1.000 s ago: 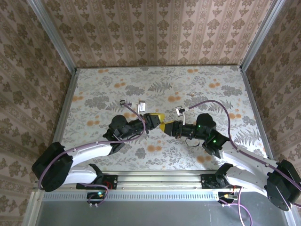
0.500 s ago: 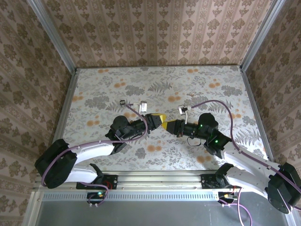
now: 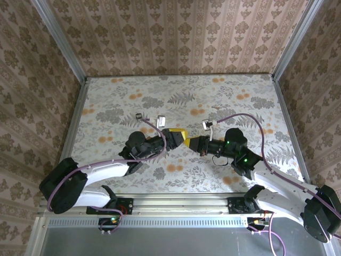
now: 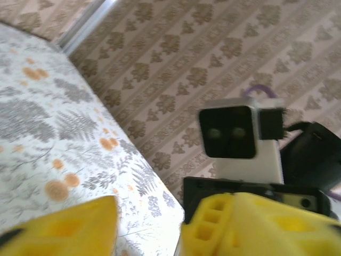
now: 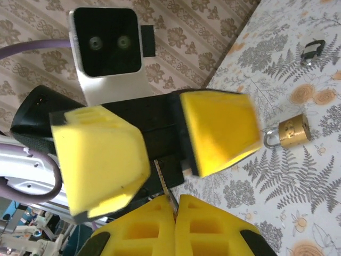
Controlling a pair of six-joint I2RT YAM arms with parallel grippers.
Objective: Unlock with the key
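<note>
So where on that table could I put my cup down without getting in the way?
The far strip of the table along the back wall is bare, and so is its left edge. The middle is crowded: the left gripper and right gripper meet tip to tip, with the padlock and a small dark item lying close by.

Glossy brass padlock (image 5: 293, 131), silver metal shackle (image 5: 269, 140); dark matt metal key (image 5: 164, 184).

I see a brass-gold padlock (image 5: 292, 132) on a grey-fern, orange-bloom table (image 5: 298, 181); the key (image 5: 166, 188) looks dark grey, possibly.
</note>
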